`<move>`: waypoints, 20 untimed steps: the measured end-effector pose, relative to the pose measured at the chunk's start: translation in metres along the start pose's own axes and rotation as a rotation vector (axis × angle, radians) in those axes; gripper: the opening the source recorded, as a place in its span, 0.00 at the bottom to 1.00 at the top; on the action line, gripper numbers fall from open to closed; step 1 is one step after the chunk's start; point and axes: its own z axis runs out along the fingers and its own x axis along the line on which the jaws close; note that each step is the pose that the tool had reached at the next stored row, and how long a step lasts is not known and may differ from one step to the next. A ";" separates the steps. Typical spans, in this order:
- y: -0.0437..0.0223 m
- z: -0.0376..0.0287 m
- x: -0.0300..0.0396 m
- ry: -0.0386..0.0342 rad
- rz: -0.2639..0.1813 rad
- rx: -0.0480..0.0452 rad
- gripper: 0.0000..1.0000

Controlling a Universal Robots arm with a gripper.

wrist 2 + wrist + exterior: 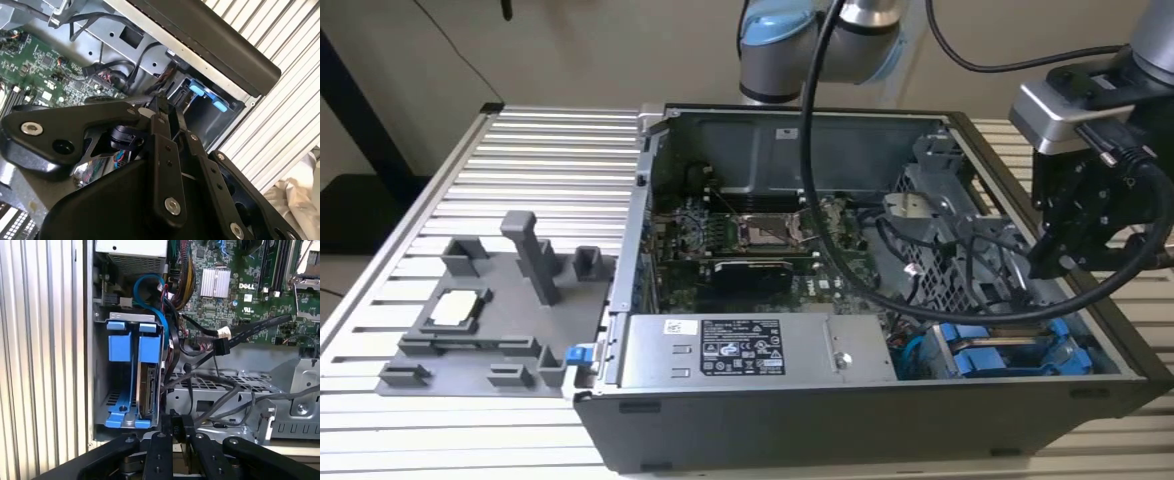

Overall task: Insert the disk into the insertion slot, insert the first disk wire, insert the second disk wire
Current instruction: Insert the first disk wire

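An open desktop computer case lies on its side on a ribbed aluminium worktop. The disk stands on edge in its bright blue carrier inside the insertion slot. This grey sheet-metal bay sits in the case's near corner on the exterior view's right. In the exterior view the blue frame shows there just beside the power supply, a grey box with a white sticker along the case's near edge. In the second wrist view the blue end tabs show against the case's side wall.

The gripper hangs above the case's right-hand edge, over the bay. In both wrist views its black fingers stand drawn together, clenched, with something small and black between them, and its tips are clear of the disk. A black cable ending in a black connector lies loose across the case floor, apart from the disk. A blue cable loops just above the bay.

The green motherboard fills the middle of the case. A grey plastic fixture with upright posts lies on the worktop near the near corner on the exterior view's left.
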 end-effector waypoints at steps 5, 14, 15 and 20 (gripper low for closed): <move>-0.0054 0.0031 0.0005 0.0019 0.001 -0.0355 0.20; -0.0090 0.0119 0.0040 0.0008 0.003 -0.0629 0.20; -0.0096 0.0131 0.0050 0.0006 0.003 -0.0640 0.20; -0.0096 0.0194 0.0078 0.0007 0.004 -0.0654 0.20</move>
